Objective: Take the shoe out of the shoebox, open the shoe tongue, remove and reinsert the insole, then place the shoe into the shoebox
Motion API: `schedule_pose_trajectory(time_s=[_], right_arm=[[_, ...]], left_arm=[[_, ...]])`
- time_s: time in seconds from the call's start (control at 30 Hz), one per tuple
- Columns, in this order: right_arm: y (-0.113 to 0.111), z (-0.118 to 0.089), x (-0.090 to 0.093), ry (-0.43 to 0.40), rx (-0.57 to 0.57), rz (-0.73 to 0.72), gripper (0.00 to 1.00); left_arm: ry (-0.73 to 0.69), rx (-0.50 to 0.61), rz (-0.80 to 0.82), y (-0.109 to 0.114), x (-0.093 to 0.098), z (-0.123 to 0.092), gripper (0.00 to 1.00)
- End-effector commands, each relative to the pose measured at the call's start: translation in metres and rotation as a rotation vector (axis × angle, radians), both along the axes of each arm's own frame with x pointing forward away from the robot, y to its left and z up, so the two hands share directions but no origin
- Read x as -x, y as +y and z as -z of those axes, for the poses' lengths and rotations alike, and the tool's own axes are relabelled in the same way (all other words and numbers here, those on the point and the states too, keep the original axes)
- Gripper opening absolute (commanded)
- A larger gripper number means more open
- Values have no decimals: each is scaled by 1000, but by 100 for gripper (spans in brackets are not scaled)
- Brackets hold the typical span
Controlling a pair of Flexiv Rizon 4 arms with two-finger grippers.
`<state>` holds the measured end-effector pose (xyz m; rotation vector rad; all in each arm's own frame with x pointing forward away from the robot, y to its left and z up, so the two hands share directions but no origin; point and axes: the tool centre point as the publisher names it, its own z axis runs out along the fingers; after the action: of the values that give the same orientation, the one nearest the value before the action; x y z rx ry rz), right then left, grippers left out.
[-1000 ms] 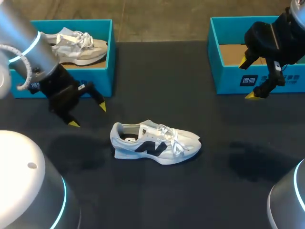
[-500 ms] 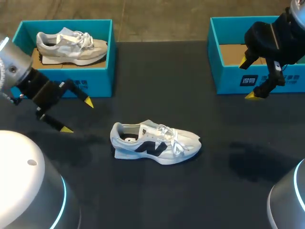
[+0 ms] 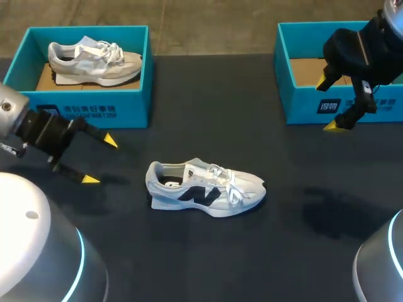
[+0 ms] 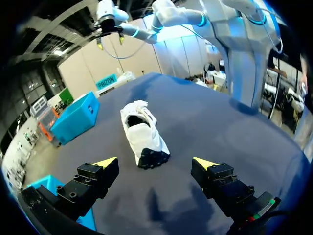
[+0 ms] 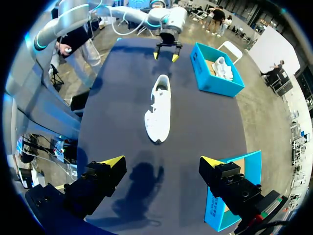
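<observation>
A white sneaker with a dark side logo (image 3: 204,189) lies on its sole in the middle of the black table, toe to the right. My left gripper (image 3: 100,160) hangs open to the left of its heel, a gap apart. The left wrist view shows the sneaker (image 4: 143,129) heel-first ahead of the open left gripper (image 4: 155,162). My right gripper (image 3: 327,104) is open above the front wall of the empty teal shoebox (image 3: 296,104) at the back right. From the right wrist, the sneaker (image 5: 160,110) lies well ahead of the right gripper (image 5: 162,160).
A second teal shoebox (image 3: 146,75) at the back left holds another pale sneaker (image 3: 94,60). In the right wrist view this box (image 5: 214,73) sits beyond the loose sneaker, and the empty shoebox (image 5: 230,196) is beside the right finger.
My left arm has drawn back to the left, away from the sneaker, and its gripper now sits lower near the table's left side. The right arm and the sneaker have not moved.
</observation>
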<state>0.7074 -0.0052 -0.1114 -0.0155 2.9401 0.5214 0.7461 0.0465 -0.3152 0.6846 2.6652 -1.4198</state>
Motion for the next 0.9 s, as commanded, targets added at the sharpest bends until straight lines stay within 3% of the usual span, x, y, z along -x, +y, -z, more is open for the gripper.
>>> schedule_pose_trajectory(time_s=[0.03,0.13,0.83,0.9], right_arm=[[2,0,-2,5,3,0,100],[2,0,-2,5,3,0,100],[2,0,-2,5,3,0,100],[2,0,-2,5,3,0,100]], left_arm=[[77,-2,-18,0,-4,-1,100],[151,-39,-23,1,0,0,100],[151,-39,-23,1,0,0,100],[131,1,-77,7,-1,2,100]])
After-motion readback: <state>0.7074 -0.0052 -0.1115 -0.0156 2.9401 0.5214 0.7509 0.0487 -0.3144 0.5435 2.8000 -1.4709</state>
